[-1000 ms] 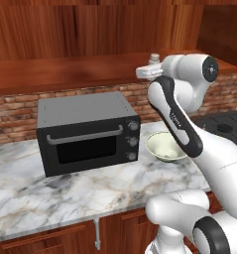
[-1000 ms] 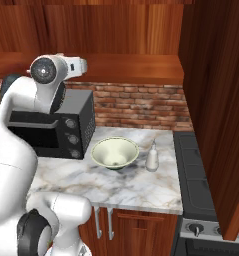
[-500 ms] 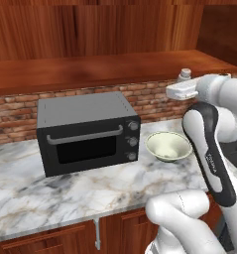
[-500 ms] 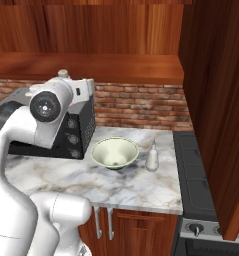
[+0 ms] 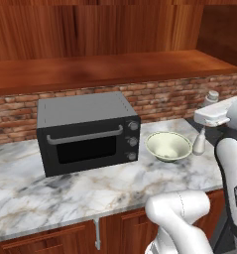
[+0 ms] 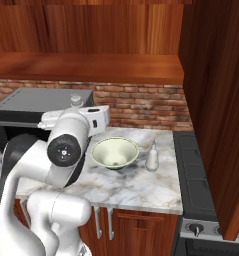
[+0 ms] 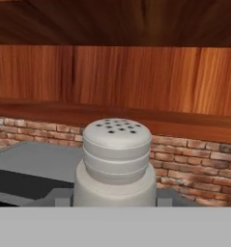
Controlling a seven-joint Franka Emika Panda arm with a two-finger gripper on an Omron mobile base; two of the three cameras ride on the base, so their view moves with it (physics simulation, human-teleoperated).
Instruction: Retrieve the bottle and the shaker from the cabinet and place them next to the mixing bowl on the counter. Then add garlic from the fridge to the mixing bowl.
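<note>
Shaker [image 7: 116,161], swung rightward, in end effector [image 7: 114,201]

I see a pale grey shaker [image 7: 116,161] with dark holes dotting its cap. The mixing bowl [image 5: 168,147] is pale green. The bottle [image 6: 152,156] is off-white. The toaster oven [image 5: 88,131] is dark grey. The counter [image 5: 65,191] is white marble with grey veining. The backsplash [image 6: 141,106] is red brick.

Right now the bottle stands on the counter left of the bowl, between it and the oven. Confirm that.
Wrong side. The bottle stands on the counter right of the bowl, toward the stove, not between it and the oven. The right base view shows this.
</note>
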